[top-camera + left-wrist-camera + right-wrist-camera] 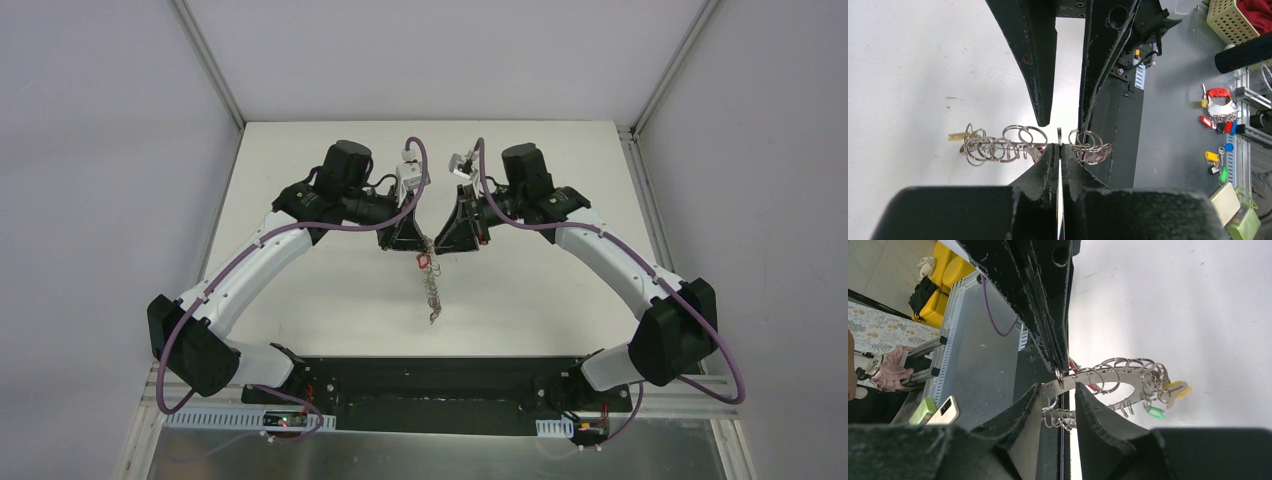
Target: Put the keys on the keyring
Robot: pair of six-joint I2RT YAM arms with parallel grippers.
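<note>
Keyring (1120, 380) hung in the air above the table (300, 200), between the two claws at mid-table, its length trailing down toward the arm bases in the top view. Small wire loops crowded its rim. A yellow key (1178, 388) and a green key (1156, 413) dangled from loops at the far end, and a red key (1091, 387) sat close to the grip point.

The left gripper (1059, 149) was clamped on the ring's edge, its fingers pressed together on the metal. The right gripper (1057, 390) stood parted, one finger on either side of the ring's looped end, pinching nothing.

By my reading the job was well along: three coloured keys appeared to be threaded on. No loose key showed on the table, and no black one could be made out. Whether any was left to add could not be told from these views.

Beyond the table edge, a separate bunch of coloured tags (1219, 107) lay on a rack. No brand, label or writing was readable anywhere.
</note>
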